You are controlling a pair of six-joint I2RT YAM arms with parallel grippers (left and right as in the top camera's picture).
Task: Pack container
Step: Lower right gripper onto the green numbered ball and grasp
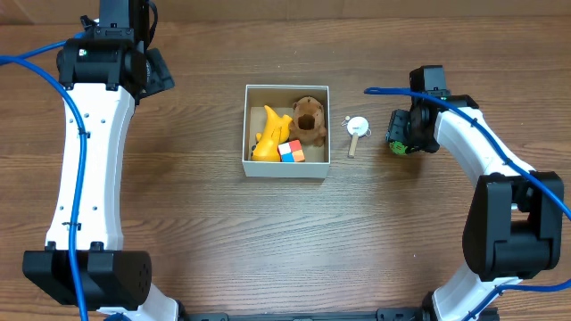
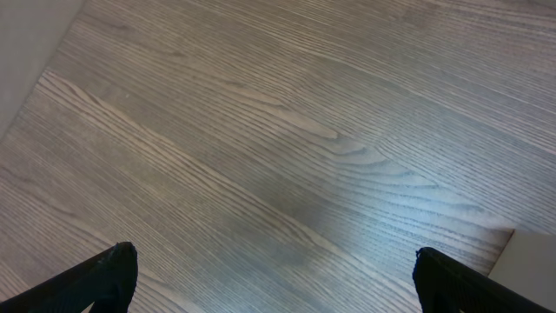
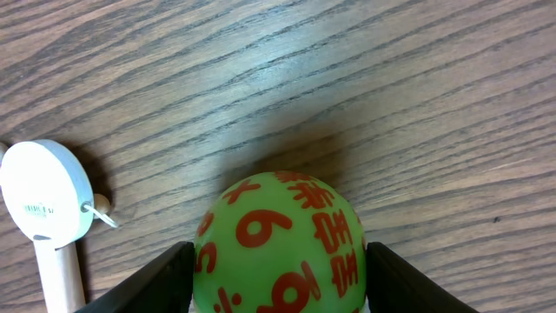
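Observation:
The container, a square white-walled box with a brown inside, sits mid-table and holds a yellow toy, a brown plush toy and a small colour cube. My right gripper is to its right, closing on a green ball with red numbers; both fingers are at its sides, just above the table. My left gripper is open and empty over bare wood at the far left.
A small white round disc on a wooden stick lies between the container and the right gripper; it also shows in the right wrist view. Blue cables run along both arms.

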